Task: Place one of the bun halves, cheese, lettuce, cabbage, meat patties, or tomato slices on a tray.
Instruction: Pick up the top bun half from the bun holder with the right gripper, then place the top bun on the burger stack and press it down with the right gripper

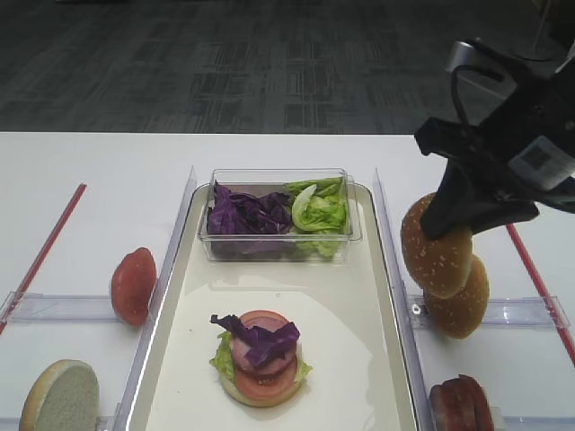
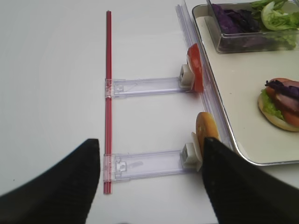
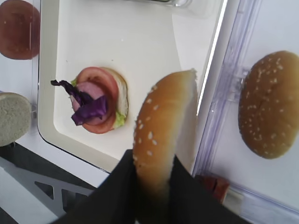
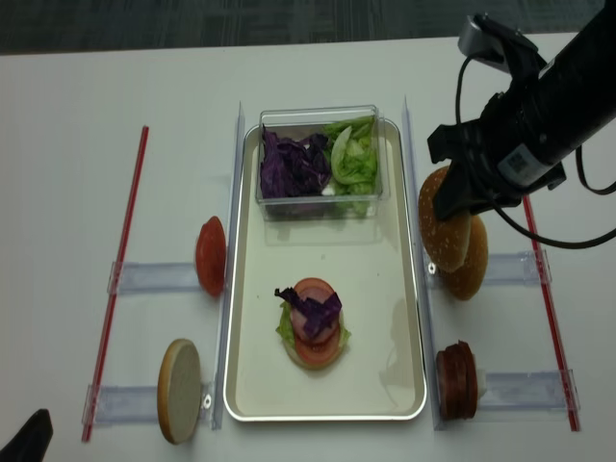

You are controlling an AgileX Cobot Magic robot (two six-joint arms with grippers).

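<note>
Carrying a golden-brown sesame-speckled domed bun top pinched edgewise between closed fingers at the right of the frame, the right gripper must next swing left over the long cream-white tray onto the half-built burger stack.

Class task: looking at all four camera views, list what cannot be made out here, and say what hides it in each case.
- Right gripper fingertips: right wrist view, hidden behind the held bun top.
- Second bun top: first high view, partly covered by the held one.
- Meat patties: cut by the bottom edge.
- Left gripper: only dark blurred fingers in the left wrist view.
- Stack on the tray: lower layers covered.
</note>
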